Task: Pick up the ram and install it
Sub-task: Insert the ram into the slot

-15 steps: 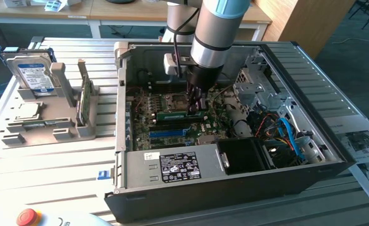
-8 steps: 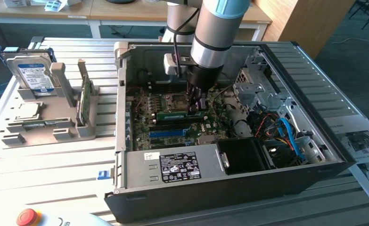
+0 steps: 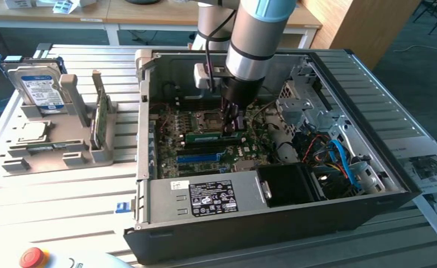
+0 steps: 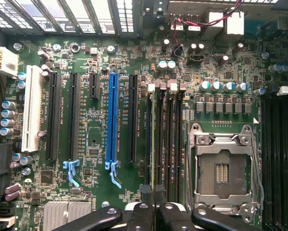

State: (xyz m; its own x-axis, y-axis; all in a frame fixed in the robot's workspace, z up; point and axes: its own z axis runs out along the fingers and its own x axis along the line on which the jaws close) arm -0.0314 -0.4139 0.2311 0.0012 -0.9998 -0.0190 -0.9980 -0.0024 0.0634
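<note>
Accordingly, inspected the open computer case (image 3: pixel 278 234) at the middle of the exterior view. Found the robot arm (image 3: pixel 251 33) reaching down from the upper middle of the frame into the case, with the gripper (image 3: pixel 231 125) just above the motherboard (image 3: pixel 188 159). Noted the gripper closed on the ram (image 3: pixel 211 135), a thin green stick lying lengthwise near the centre of the board, pinched towards one end. Confirmed the same from the wrist view: gripper (image 4: pixel 153 197) clamped on the ram (image 4: pixel 153 144), seen edge-on as a pale narrow line, set along the bank of black memory slots (image 4: pixel 165 139) just beside the CPU socket (image 4: pixel 223 168). Could not tell whether seated fully in a slot or merely resting on it. Recorded a blue expansion slot (image 4: pixel 112 120) and a white expansion slot (image 4: pixel 32 108) on the far side of the memory bank from the socket.

Logged, at the exterior view's left, a grey fixture (image 3: pixel 91 155) outside the case, carrying a blue-labelled hard drive (image 3: pixel 41 86) standing upright, a larger green card (image 3: pixel 100 114) standing on edge, and a processor chip (image 3: pixel 30 132) lying flat. Observed a power supply (image 3: pixel 203 198) with a black label along the near wall of the case, blue cables (image 3: pixel 341 162) at the lower right of the board, printed sheets (image 3: pixel 434 173) at the exterior view's right, and a red button (image 3: pixel 32 257) at the lower left corner.
</note>
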